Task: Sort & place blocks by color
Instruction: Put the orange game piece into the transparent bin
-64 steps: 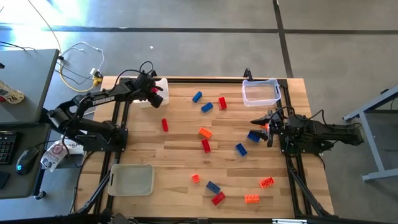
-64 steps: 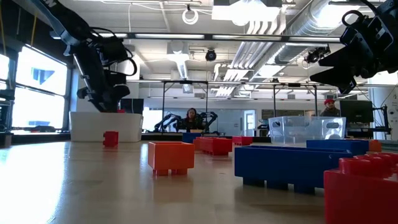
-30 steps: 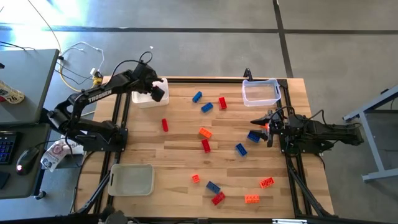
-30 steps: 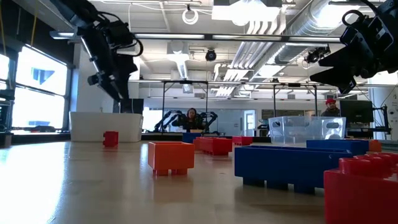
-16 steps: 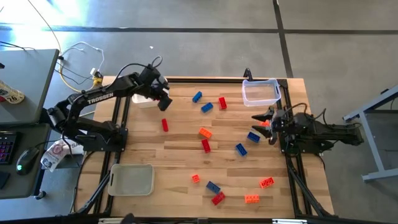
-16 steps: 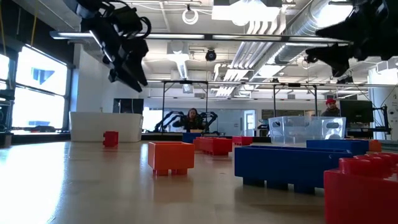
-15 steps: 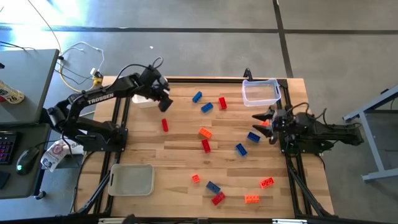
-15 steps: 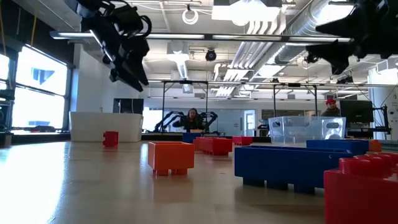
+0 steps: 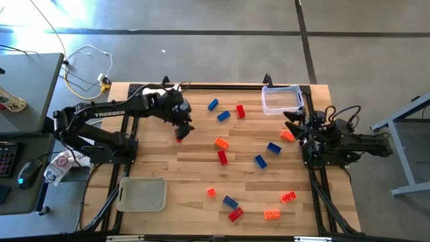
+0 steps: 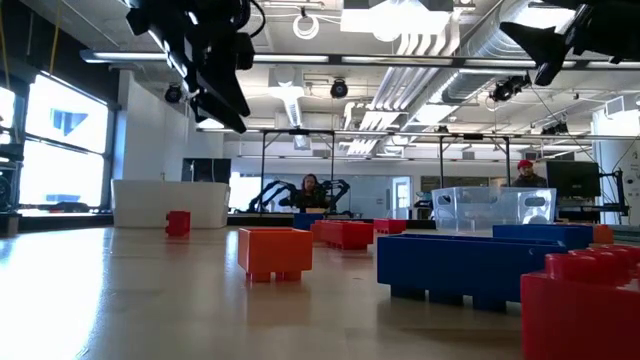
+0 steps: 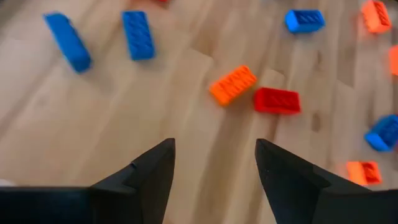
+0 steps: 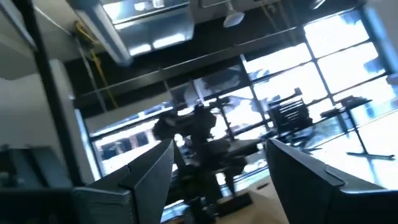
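From above, the left gripper (image 9: 183,124), fingers apart and empty, has swung away from the white tray at the table's far left corner and now hangs over a red block (image 9: 179,135); the right gripper (image 9: 290,119), also spread and empty, has lifted from above an orange block (image 9: 273,148) toward the clear bin (image 9: 282,100). Neither arm carries anything, so sorting seems barely started: red, blue and orange blocks lie scattered across the wooden table (image 9: 195,168), a whitish tray (image 9: 142,195) at its near left

At table height, both arms hang high; an orange block (image 10: 274,251) sits in front, with a workshop and a seated person beyond

The left wrist sees an orange block (image 11: 232,84) touching a red one

The right wrist shows ceiling, windows and a robot arm
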